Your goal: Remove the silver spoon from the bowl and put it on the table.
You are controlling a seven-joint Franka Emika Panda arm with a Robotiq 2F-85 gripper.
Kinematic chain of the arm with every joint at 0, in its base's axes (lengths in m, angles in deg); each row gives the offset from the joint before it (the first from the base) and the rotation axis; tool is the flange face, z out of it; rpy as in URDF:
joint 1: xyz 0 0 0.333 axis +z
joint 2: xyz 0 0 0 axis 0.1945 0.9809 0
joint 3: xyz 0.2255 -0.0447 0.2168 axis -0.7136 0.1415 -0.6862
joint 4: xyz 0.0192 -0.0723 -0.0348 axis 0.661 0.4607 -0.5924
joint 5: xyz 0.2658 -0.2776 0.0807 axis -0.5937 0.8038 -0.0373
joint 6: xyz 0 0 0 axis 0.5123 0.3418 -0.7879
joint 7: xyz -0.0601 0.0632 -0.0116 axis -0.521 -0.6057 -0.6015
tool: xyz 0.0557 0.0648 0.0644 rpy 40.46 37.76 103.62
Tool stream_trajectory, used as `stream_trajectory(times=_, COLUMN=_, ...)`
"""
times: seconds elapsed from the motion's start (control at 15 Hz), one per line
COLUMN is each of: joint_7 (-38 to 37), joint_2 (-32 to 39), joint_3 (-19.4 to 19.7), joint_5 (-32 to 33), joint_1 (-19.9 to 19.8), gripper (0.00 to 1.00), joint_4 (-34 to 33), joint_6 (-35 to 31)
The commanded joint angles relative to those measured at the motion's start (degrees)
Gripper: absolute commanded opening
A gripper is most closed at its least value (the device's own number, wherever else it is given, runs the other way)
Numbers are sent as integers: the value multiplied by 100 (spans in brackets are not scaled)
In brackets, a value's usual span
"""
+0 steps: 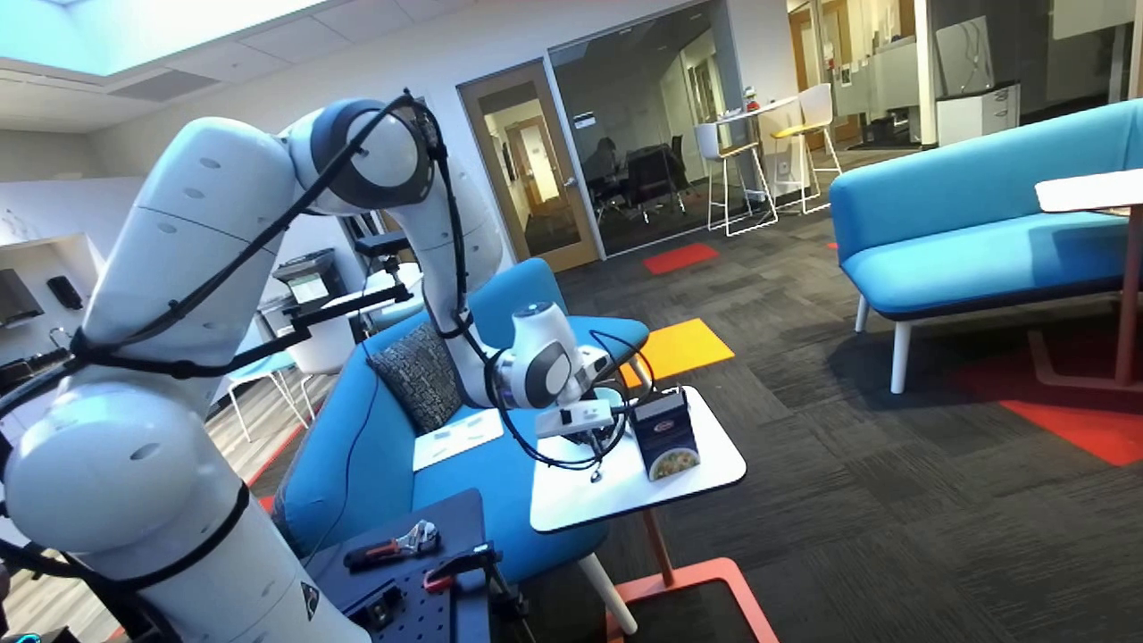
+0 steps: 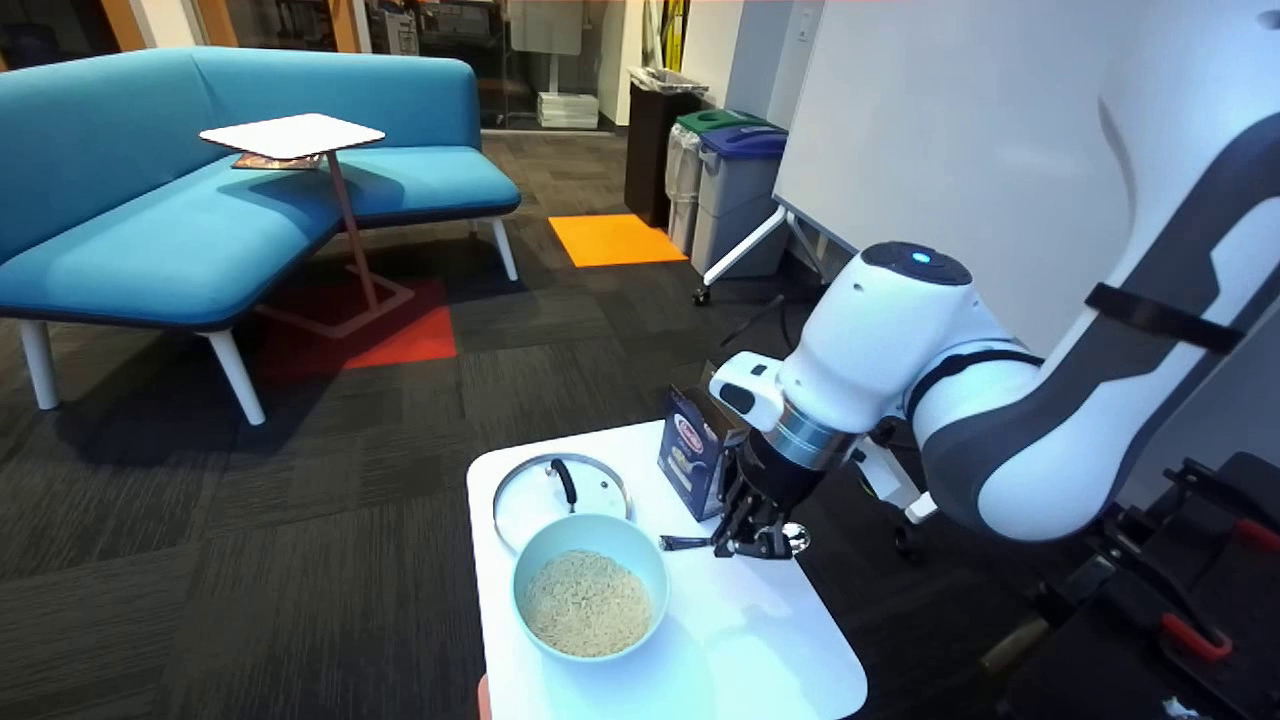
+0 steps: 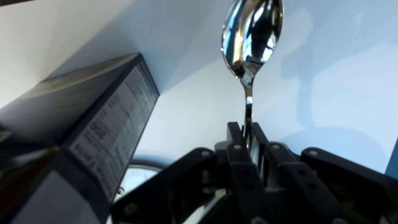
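Observation:
My gripper (image 3: 246,132) is shut on the handle of the silver spoon (image 3: 252,34), whose shiny head points away from the fingers in the wrist view. In an exterior view the spoon head (image 2: 797,538) and handle end (image 2: 685,543) stick out on either side of the fingers (image 2: 738,545), low over the white table (image 2: 740,630). I cannot tell whether the spoon touches the table. The light blue bowl (image 2: 592,532) holds pale grains and stands beside the gripper, apart from the spoon. In an exterior view the bowl (image 1: 611,393) is mostly hidden behind the wrist.
A dark blue food box (image 2: 690,452) stands upright close to the gripper; it also shows in the wrist view (image 3: 108,124). A glass lid (image 2: 525,505) with a black handle lies behind the bowl. A blue sofa (image 1: 357,482) borders the table.

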Motion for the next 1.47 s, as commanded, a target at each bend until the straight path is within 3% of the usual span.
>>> stream_trajectory(times=0.0, joint_7=-558, joint_2=-41, joint_3=546, joint_5=63, joint_1=594, gripper=3, joint_4=139, joint_6=-299)
stream_trajectory(times=0.27, joint_7=-764, joint_2=-10, joint_3=621, joint_5=29, joint_1=749, gripper=3, joint_4=186, joint_6=-284)
stream_trajectory(times=0.6, joint_7=-745, joint_2=94, joint_3=492, joint_5=60, joint_1=622, gripper=3, joint_4=109, joint_6=-207)
stream_trajectory(times=1.27, joint_7=-526, joint_2=379, joint_3=-194, joint_5=203, joint_1=-130, gripper=3, joint_4=-274, joint_6=113)
stream_trajectory(times=1.33, joint_7=-523, joint_2=400, joint_3=-231, joint_5=218, joint_1=-184, gripper=32, joint_4=-297, joint_6=119)
stream_trajectory(times=1.4, joint_7=-529, joint_2=407, joint_3=-238, joint_5=235, joint_1=-206, gripper=36, joint_4=-317, joint_6=122)
